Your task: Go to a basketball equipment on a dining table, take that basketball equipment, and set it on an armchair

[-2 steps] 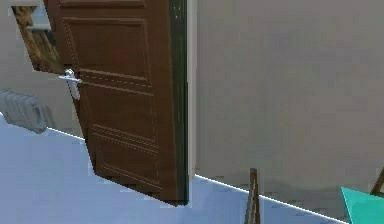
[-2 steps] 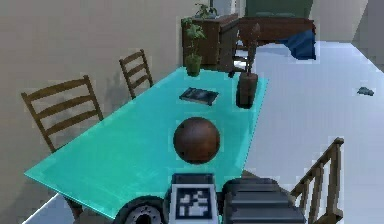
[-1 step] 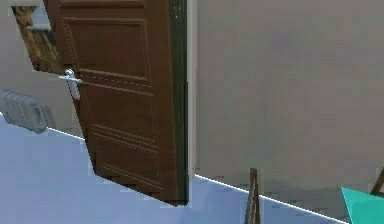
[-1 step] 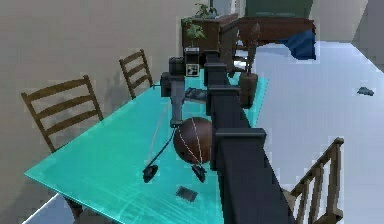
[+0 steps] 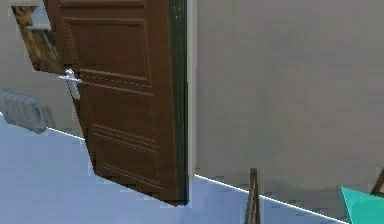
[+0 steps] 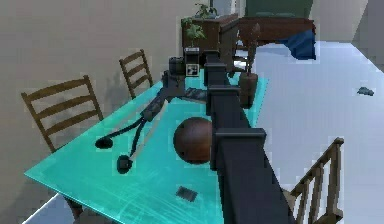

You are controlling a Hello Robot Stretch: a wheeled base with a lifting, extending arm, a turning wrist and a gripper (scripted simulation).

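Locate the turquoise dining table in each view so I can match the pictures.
Forward view: the turquoise dining table shows as a corner at the bottom right edge.
Arm side view: it spreads across the lower left, the brown ball resting on it.
Shared landmark: a wooden chair beside the table, probably the same one in both.

Seen from the side camera: the robot's arm (image 6: 235,140), a dark, square-sectioned bar built of boxy, nested segments. Two small white squares with black marks (image 6: 177,69) sit at its far end, beside the dark-bodied hand (image 6: 114,153), whose two thin, curved black fingers (image 6: 105,143) end in small rounded tips.
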